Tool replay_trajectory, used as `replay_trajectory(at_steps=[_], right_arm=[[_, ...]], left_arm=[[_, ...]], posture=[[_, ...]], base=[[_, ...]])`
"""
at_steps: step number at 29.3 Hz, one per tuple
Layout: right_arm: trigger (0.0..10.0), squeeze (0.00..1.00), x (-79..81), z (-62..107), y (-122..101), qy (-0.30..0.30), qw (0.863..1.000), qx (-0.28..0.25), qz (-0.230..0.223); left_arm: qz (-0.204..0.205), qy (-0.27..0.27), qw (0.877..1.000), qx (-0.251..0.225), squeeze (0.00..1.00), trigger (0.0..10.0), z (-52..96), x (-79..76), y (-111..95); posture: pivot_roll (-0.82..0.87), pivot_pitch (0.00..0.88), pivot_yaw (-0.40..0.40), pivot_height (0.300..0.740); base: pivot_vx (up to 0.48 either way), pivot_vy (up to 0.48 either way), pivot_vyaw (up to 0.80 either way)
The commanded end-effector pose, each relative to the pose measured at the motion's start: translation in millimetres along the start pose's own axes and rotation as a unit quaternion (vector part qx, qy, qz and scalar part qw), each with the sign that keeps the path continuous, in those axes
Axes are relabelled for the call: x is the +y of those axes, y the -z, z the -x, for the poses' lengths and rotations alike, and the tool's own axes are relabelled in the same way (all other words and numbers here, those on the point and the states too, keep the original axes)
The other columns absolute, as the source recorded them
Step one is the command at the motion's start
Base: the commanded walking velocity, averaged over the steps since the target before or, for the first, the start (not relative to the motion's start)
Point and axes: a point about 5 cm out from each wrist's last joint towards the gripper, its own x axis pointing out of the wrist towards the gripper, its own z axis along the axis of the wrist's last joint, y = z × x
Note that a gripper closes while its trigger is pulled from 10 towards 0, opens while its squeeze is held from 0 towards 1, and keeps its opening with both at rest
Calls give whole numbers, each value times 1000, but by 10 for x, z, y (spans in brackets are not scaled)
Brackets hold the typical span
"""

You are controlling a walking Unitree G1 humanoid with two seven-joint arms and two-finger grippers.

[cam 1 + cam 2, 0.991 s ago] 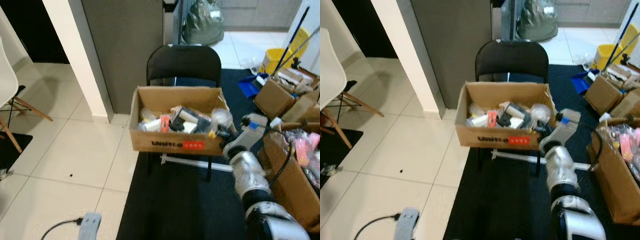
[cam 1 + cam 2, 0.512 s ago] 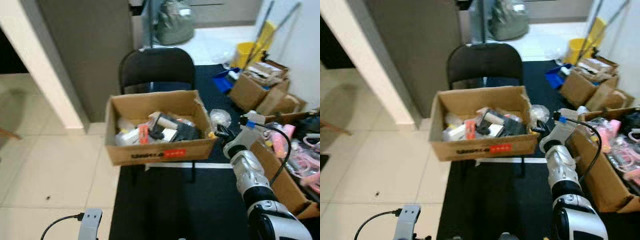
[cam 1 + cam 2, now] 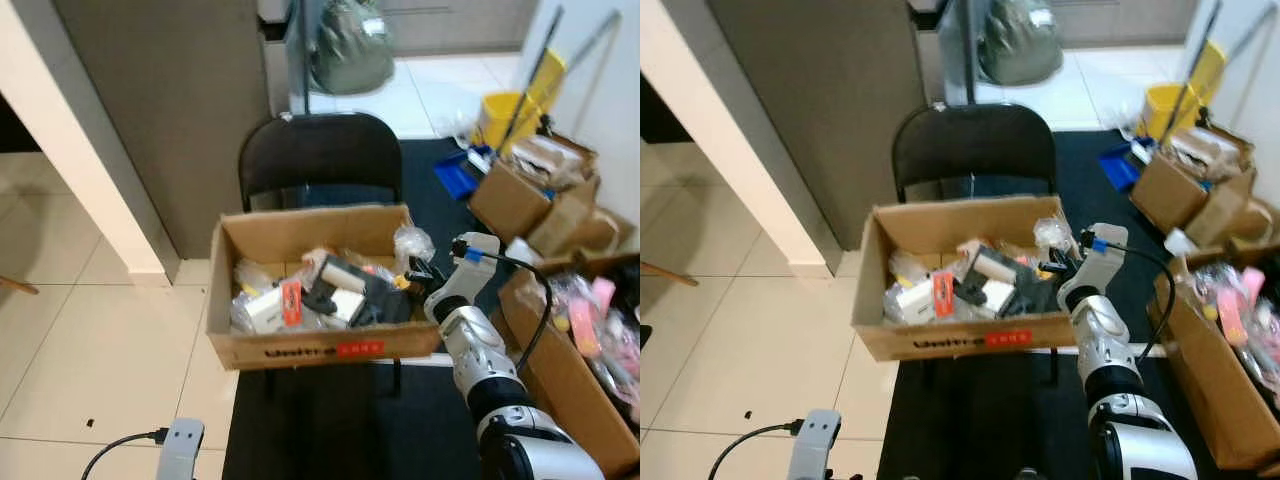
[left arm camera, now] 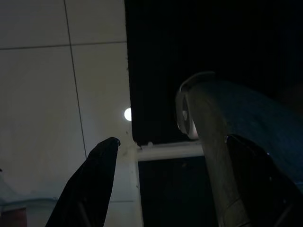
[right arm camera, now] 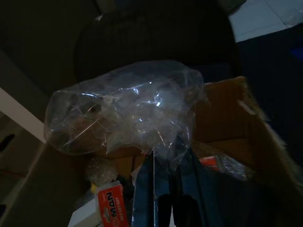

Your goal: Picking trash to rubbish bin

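The right gripper (image 5: 163, 165) pinches a crumpled clear plastic bag (image 5: 128, 113) by its lower edge, the bag ballooning above the closed fingers. It hangs over the right end of an open cardboard box (image 3: 310, 345) packed with trash, which rests on a black chair (image 3: 320, 160). The left gripper (image 4: 165, 184), spread wide, hangs above tile floor (image 4: 57, 94).

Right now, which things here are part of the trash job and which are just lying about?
In the job:
right gripper, shut on the clear plastic bag
cardboard box of trash on the black chair

Lying about:
yellow bucket
cardboard boxes on the right
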Motion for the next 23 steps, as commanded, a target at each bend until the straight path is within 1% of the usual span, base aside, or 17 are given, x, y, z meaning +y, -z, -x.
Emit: replay_trajectory(at_steps=[1,7,8,10,11,13,14,23], right_arm=[[10000,0,84,12,117,-12,1000,22,1],[10000,0,109,14,118,-20,1000,17,-6],[10000,584,128,21,112,-33,999,10,-14],[10000,584,138,25,109,-41,999,6,-18],[10000,1000,149,27,96,-48,999,0,-19],[10000,1000,149,28,86,-48,999,-4,-21],[10000,1000,163,28,76,-59,998,-5,-22],[10000,1000,144,35,58,-61,998,-7,-21]], left_arm=[[-5,-5,1000,14,0,10000,18,48,63],[-4,-5,1000,14,0,10000,19,47,71],[-3,-6,1000,14,0,10000,20,48,72],[-3,-7,1000,13,0,10000,20,49,71],[1,-7,1000,10,0,10000,20,49,67],[6,-11,1000,7,0,10000,20,53,64],[11,-13,1000,6,0,10000,19,55,61],[8,-12,1000,7,0,10000,11,41,38]], posture=[[-9,83,74,740],[-7,87,74,740],[-7,87,74,740],[-7,87,74,740],[-7,87,74,740],[-7,87,74,740],[-10,86,73,740],[-13,84,75,740]], base=[[394,0,0],[392,0,0],[390,0,0],[390,0,0],[356,0,0],[0,0,0],[0,0,0],[0,0,0]])
